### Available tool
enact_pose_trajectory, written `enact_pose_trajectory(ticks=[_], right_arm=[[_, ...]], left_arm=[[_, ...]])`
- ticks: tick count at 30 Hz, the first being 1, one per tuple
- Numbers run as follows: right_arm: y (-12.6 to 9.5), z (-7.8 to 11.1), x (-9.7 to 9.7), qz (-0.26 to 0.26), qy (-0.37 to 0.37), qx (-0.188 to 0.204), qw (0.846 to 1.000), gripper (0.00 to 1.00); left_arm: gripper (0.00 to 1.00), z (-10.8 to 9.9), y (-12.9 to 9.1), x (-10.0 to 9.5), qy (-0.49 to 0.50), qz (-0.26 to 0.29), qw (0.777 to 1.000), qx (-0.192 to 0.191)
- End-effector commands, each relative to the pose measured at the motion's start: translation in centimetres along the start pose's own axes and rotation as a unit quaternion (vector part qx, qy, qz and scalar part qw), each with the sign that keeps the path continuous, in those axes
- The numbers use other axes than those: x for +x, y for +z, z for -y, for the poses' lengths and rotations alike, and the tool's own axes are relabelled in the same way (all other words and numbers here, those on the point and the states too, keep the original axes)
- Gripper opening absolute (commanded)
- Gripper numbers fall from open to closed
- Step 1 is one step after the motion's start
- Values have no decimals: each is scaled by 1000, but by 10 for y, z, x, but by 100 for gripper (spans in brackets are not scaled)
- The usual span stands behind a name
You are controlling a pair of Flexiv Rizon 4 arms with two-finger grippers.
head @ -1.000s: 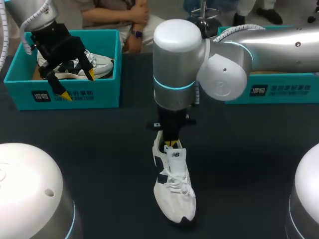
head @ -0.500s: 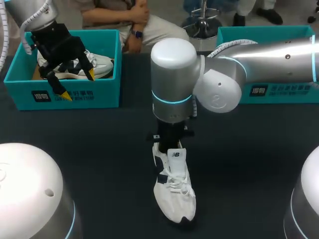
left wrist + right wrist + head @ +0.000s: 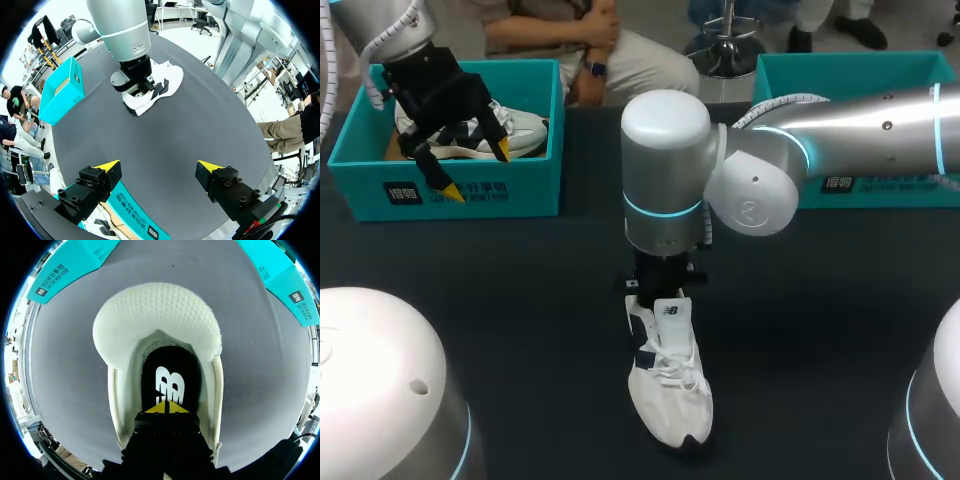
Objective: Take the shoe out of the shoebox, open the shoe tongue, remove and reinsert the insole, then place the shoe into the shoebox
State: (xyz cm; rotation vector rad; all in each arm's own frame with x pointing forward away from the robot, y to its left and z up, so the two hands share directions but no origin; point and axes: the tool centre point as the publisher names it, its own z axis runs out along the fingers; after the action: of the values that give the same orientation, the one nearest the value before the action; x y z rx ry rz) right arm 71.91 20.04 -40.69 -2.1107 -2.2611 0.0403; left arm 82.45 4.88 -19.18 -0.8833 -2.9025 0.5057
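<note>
Out of its box, the white shoe (image 3: 670, 390) lies mid-table, toe near, tongue (image 3: 672, 312) raised, so steps 1 and 2 look done. The right gripper (image 3: 165, 408) is down in the heel opening, its yellow tips closed together just over the insole (image 3: 170, 365), which lies inside the shoe. Whether the tips pinch it cannot be told. Insole removal, reinsertion and reboxing appear left to do. Only the right wrist view shows the tips and insole; in the head view the arm hides them. At far left, the left gripper (image 3: 474, 170) hangs wide open and empty over a teal shoebox (image 3: 470, 195) holding a second shoe (image 3: 520, 130).
</note>
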Motion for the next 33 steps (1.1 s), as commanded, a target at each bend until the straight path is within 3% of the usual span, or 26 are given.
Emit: enact_pose_trajectory(ticks=[1,21,33], right_arm=[[11,2,2,0,3,-1,1000,0],[-43,-2,-7,-1,21,-19,1000,0],[-54,-2,-14,-7,-6,36,999,0]], left_arm=[[100,0,0,-1,0,-1,1000,-1],[100,0,0,-1,0,-1,1000,-1],[100,0,0,-1,0,-1,1000,-1]])
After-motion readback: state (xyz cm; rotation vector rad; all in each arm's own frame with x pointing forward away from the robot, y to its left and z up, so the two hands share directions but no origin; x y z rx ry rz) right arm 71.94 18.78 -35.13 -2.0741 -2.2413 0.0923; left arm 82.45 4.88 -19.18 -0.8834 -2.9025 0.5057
